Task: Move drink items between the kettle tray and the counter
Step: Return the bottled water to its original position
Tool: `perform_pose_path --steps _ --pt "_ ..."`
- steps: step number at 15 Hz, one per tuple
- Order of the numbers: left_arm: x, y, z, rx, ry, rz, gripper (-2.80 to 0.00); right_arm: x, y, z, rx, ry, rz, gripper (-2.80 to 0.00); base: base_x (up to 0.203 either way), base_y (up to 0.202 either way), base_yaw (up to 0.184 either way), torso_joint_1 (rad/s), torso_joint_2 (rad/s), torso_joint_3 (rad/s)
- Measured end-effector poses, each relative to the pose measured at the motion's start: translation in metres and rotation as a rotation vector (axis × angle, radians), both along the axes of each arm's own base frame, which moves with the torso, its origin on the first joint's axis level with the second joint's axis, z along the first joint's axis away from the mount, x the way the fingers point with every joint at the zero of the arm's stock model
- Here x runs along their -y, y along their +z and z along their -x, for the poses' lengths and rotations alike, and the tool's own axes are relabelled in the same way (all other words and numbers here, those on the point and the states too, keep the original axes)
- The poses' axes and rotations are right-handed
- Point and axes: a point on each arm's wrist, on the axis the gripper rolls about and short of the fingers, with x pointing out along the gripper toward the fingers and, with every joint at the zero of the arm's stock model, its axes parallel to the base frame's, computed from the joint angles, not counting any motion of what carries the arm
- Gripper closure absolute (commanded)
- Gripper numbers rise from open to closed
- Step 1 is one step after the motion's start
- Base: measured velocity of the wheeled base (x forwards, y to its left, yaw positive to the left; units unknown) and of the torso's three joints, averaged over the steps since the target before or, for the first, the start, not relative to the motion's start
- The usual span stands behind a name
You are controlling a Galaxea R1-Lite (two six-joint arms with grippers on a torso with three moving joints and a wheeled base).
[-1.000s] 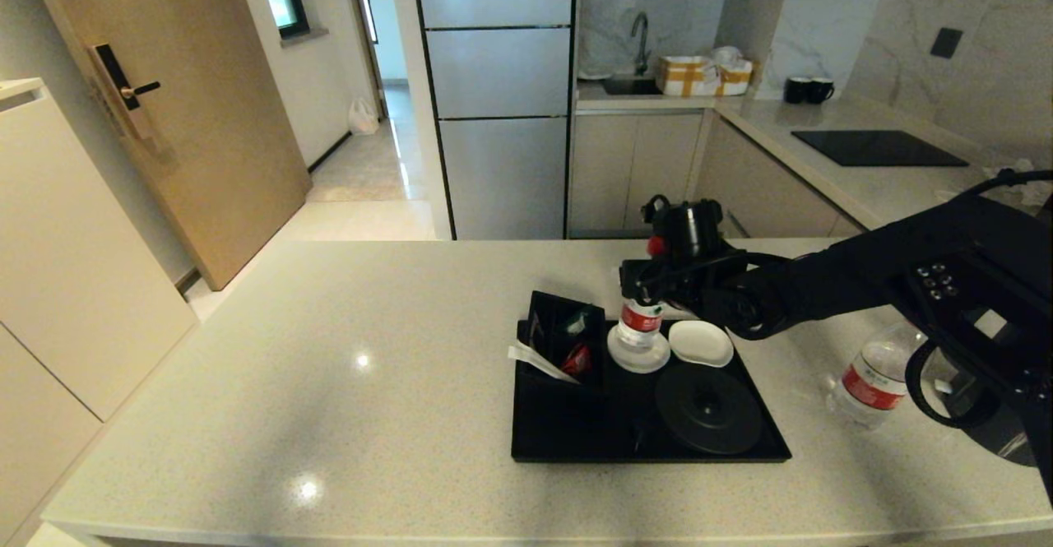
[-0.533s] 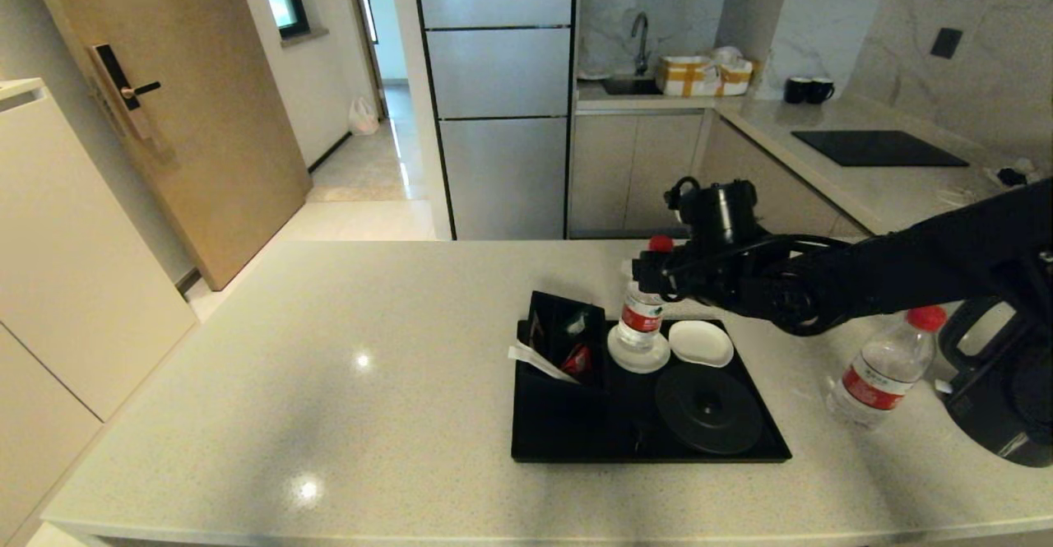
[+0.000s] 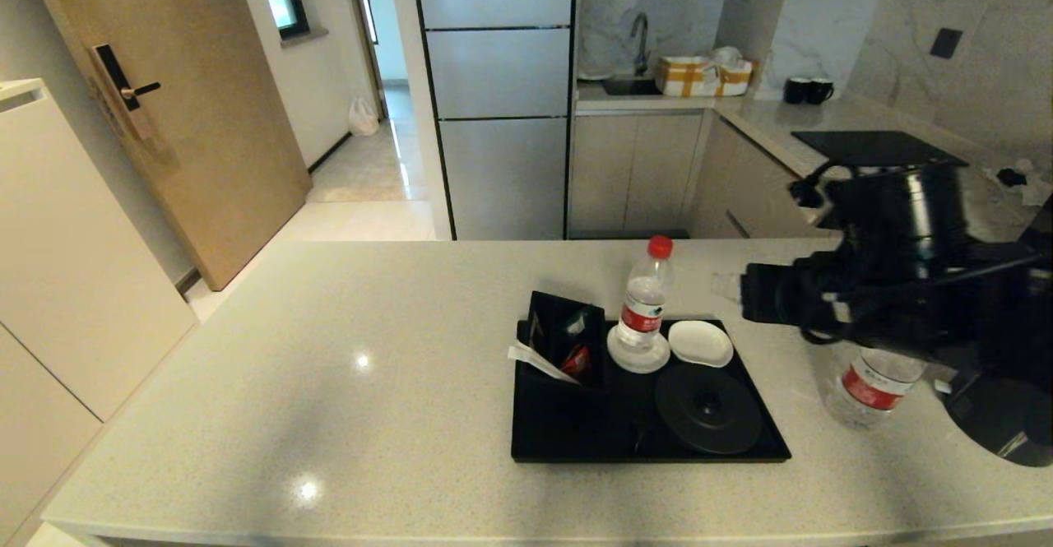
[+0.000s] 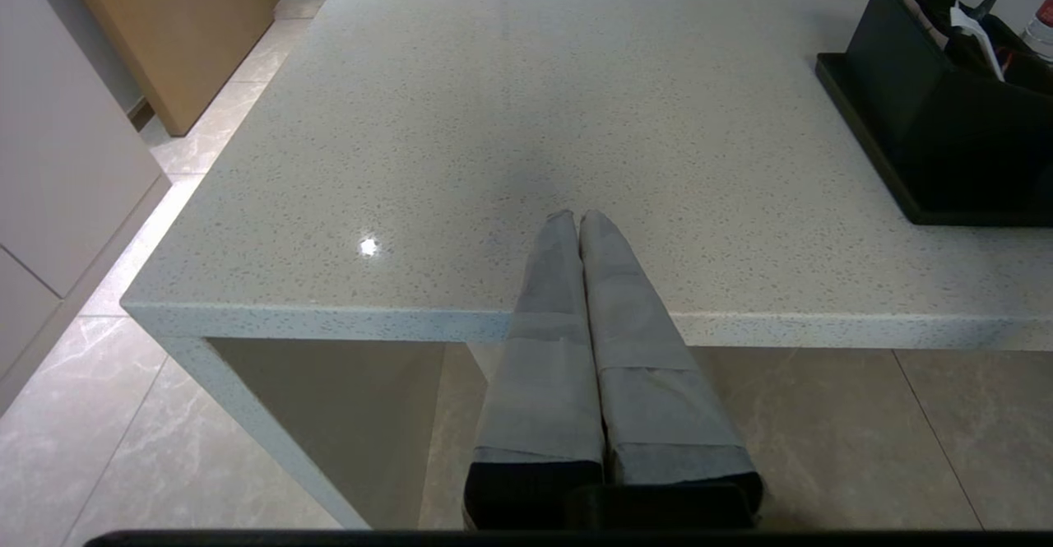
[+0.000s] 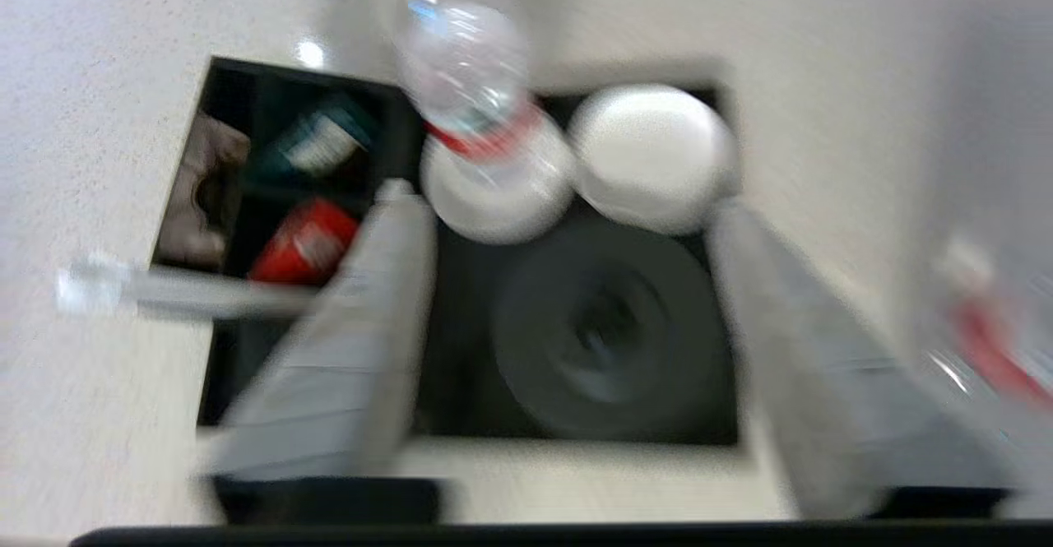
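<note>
Since a moment ago my right gripper [image 5: 559,259] has let go of the small clear water bottle with the red cap and red-white label [image 3: 644,304] and pulled back to my right, off the tray and up above the counter's right part. Going left to right: my left gripper [image 4: 576,222] sits low at the near edge of the wide light beige speckled stone counter [image 3: 329,382], its two grey fingers [image 4: 549,284] pressed together on nothing, with the flat black rectangular kettle tray [image 3: 568,440] well off to its right. On that tray, the black box of sachets [image 3: 563,337] stands at the left. Just beside it, the released bottle stands upright on a white round coaster [image 3: 637,354], and a second white round coaster [image 3: 700,343] lies bare next to it. The round black kettle base [image 3: 709,408] lies nearer me. My right gripper hangs spread wide and holds nothing; through its wrist camera the tray and the bottle lie ahead of and below its fingers [image 5: 354,349]. Beneath my right arm, a second clear water bottle with a red-white label [image 3: 868,387] stands on the counter, right of the tray. Just beyond it, at my far right, the tall dark grey electric kettle [image 3: 999,428] sits on the counter, mostly hidden by the arm.
</note>
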Motion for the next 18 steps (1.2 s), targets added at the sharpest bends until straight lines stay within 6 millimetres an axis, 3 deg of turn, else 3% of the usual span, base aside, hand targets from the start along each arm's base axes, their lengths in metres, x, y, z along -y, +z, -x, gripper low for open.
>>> perform_pose_path --steps 2,4,8,11,17,18 --pt "0.0 0.0 0.0 0.0 0.0 0.0 0.0 0.025 0.011 0.037 -0.008 -0.038 -0.011 0.0 0.0 0.0 0.0 0.0 0.0 0.0" --pt "0.0 0.0 0.0 0.0 0.0 0.0 0.0 0.054 0.005 0.069 -0.046 -0.117 -0.004 0.0 0.0 0.0 0.0 0.0 0.0 0.0" --pt "0.0 0.0 0.0 0.0 0.0 0.001 0.0 0.106 -0.018 0.096 -0.114 -0.337 0.002 0.0 0.0 0.0 0.0 0.0 0.0 0.0" --pt "0.0 0.0 0.0 0.0 0.0 0.0 0.0 0.119 -0.033 0.093 -0.138 -0.392 0.004 0.0 0.0 0.0 0.0 0.0 0.0 0.0" --pt "0.0 0.0 0.0 0.0 0.0 0.0 0.0 0.125 -0.065 0.057 -0.105 -0.329 0.08 0.0 0.0 0.0 0.0 0.0 0.0 0.0" --pt "0.0 0.0 0.0 -0.001 0.0 0.0 0.0 0.125 -0.072 0.052 -0.102 -0.307 0.088 -2.8 0.0 0.0 0.0 0.0 0.0 0.0"
